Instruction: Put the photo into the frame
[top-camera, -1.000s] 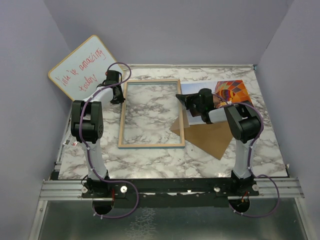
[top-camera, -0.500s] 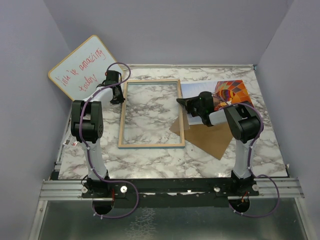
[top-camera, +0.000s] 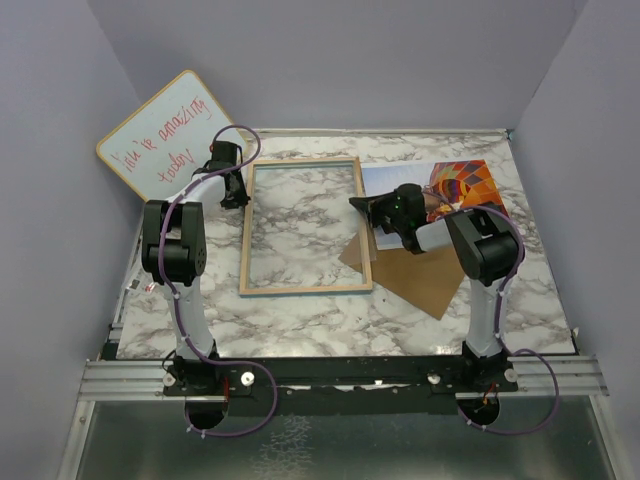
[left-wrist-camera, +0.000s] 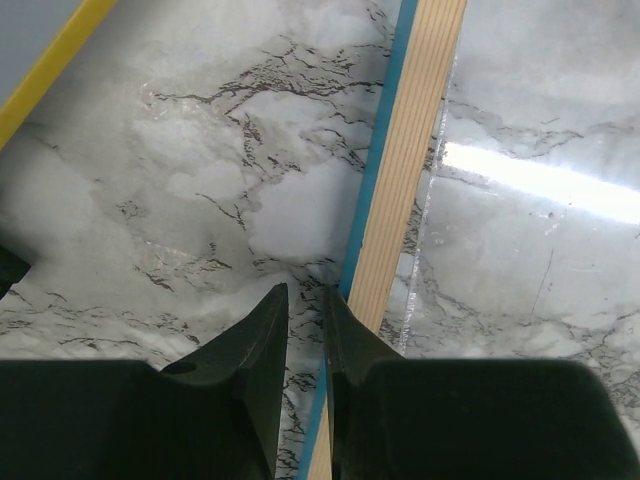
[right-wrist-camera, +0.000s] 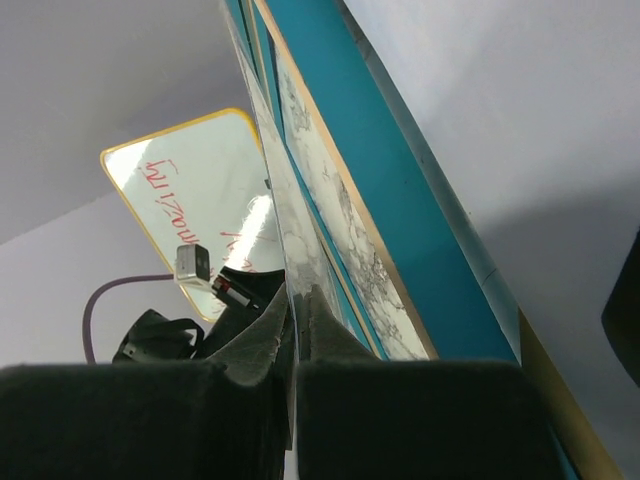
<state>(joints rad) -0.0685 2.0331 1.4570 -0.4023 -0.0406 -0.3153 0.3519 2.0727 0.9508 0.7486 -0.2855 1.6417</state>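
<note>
Top cam: frame (top-camera: 300, 289) looked pale wood; wrist cams showed its blue side, right gripper (right-wrist-camera: 297, 292) pinching a thin clear sheet at its edge. Left gripper (left-wrist-camera: 305, 295): fingers slightly apart, pinching the frame's left edge.

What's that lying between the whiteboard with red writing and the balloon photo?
Between them lies the frame, pale wood side up; the top view shows it best.

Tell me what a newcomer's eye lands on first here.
The large rectangular picture frame, pale wood back up, sits mid-table on the marble, with the right gripper reaching in, jaws pinched on a thin clear sheet at its right edge. Beyond that arm lies the colourful hot-air balloon paper photo, not yet in the frame. A round-cornered whiteboard with red handwriting leans in the far left corner.
</note>
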